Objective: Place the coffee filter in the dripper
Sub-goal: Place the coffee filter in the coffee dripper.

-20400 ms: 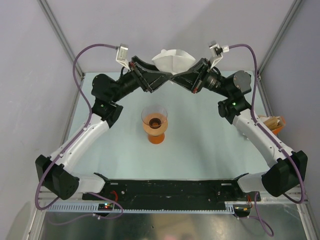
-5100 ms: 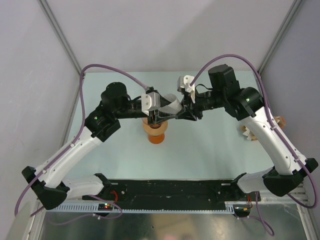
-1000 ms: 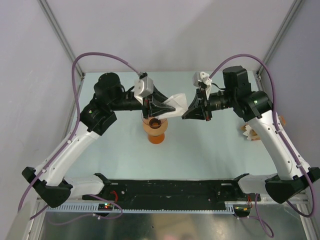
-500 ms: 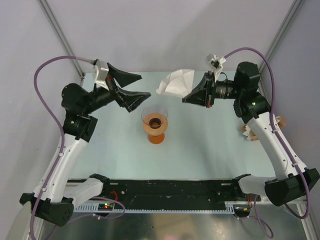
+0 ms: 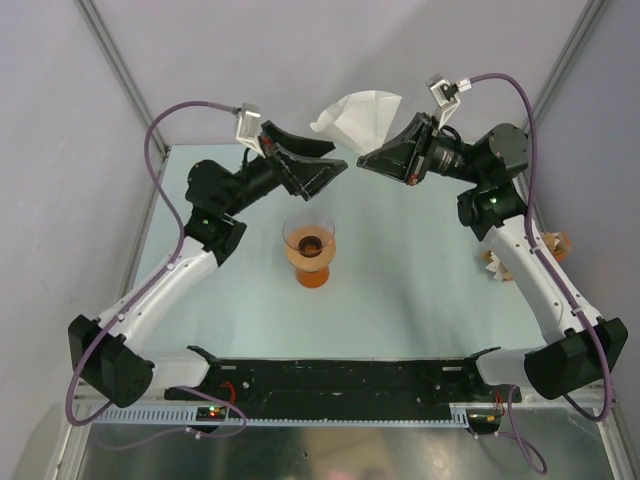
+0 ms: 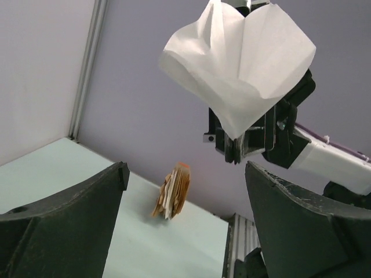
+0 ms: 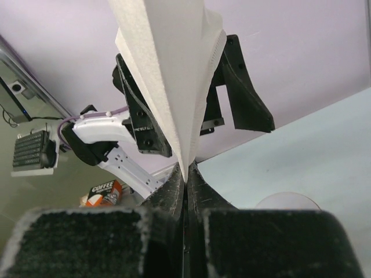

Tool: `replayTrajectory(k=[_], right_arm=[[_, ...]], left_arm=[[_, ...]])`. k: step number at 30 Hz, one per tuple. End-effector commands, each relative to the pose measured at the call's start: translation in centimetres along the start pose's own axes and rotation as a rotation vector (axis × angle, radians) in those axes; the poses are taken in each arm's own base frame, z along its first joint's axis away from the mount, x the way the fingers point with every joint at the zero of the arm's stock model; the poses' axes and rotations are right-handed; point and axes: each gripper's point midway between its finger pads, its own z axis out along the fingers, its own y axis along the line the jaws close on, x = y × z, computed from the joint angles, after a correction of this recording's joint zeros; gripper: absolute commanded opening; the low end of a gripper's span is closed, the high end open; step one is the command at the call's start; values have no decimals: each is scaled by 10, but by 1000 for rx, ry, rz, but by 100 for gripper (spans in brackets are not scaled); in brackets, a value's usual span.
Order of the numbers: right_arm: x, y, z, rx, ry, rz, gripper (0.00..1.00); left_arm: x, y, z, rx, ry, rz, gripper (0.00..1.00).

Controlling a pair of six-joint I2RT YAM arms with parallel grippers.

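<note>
right claw (image 5: 364,160) of mine was clamped tight on the tip of the coffee filter (image 5: 358,112), holding it raised at the far side. my left claw (image 5: 337,158) gaped wide, gripping nothing, just left of it. the dripper (image 5: 309,245) stood upright on the table (image 5: 420,300), nearer, between my arms.

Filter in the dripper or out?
Out. The coffee filter hangs pinched in the right claw, apart from the dripper, which holds no paper.
</note>
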Motion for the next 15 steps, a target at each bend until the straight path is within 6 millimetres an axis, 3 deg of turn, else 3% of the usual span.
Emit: replayTrajectory(k=[1, 9, 15], right_arm=[[-10, 14, 1, -9, -53, -15, 0], [-4, 14, 3, -1, -48, -5, 0], [-3, 16, 0, 0, -53, -14, 0]], left_arm=[[-44, -37, 15, 87, -164, 3, 88], [-53, -44, 28, 110, -207, 4, 79], [-54, -43, 28, 102, -211, -16, 37]])
